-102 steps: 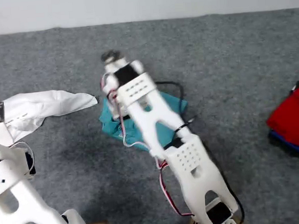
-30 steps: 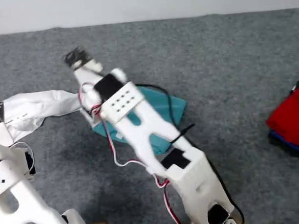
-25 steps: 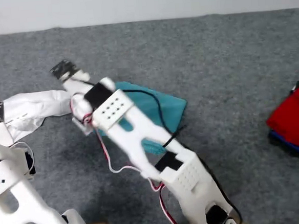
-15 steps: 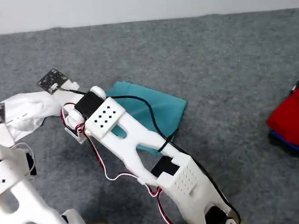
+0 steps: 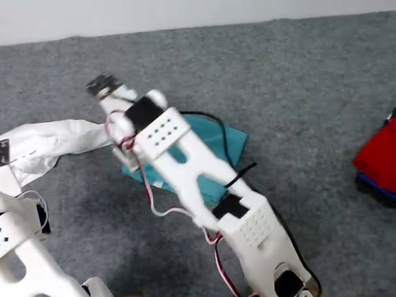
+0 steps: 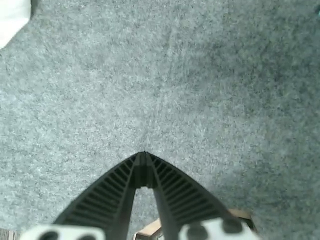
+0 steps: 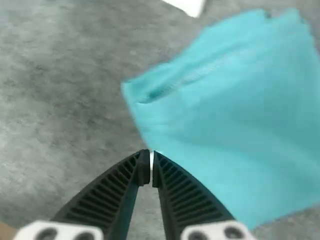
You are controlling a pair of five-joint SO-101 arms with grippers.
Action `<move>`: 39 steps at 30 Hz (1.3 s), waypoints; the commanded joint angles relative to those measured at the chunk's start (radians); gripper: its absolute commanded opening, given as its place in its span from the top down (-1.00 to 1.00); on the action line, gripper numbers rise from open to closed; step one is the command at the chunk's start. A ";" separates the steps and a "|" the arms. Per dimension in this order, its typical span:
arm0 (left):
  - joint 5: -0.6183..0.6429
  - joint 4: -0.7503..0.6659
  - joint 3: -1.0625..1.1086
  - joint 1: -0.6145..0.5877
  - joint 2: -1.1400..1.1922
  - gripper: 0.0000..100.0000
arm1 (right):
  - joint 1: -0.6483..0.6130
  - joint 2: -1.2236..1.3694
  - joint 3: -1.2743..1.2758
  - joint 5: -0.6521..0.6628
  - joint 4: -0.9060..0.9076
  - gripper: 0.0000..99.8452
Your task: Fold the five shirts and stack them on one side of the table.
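shirts in view: 4 | 1 teal shirt folded, mid-table | 1 white shirt near its left | 1 red shirt atop 1 blue shirt, well right of it | right gripper closed on nothing, at teal shirt's edge | left gripper closed on nothing, over bare grey table

The table is speckled grey, while the teal shirt, the white shirt, the red shirt and the blue shirt are all plain.
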 commanded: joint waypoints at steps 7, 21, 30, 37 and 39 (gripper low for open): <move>-0.008 -0.020 -0.004 0.005 -0.006 0.99 | 0.039 0.107 -0.061 0.008 -0.031 0.98; -0.008 -0.031 -0.002 0.002 -0.006 0.99 | -0.073 0.205 -0.132 0.048 -0.220 0.98; -0.006 -0.032 -0.002 0.003 -0.006 0.99 | -0.071 0.208 -0.446 0.052 -0.021 0.98; -0.006 -0.028 -0.002 0.003 -0.006 0.99 | 0.005 0.153 -0.466 0.046 0.065 0.98; -0.006 -0.028 -0.004 0.003 -0.006 0.99 | 0.027 0.119 -0.422 0.046 0.065 0.98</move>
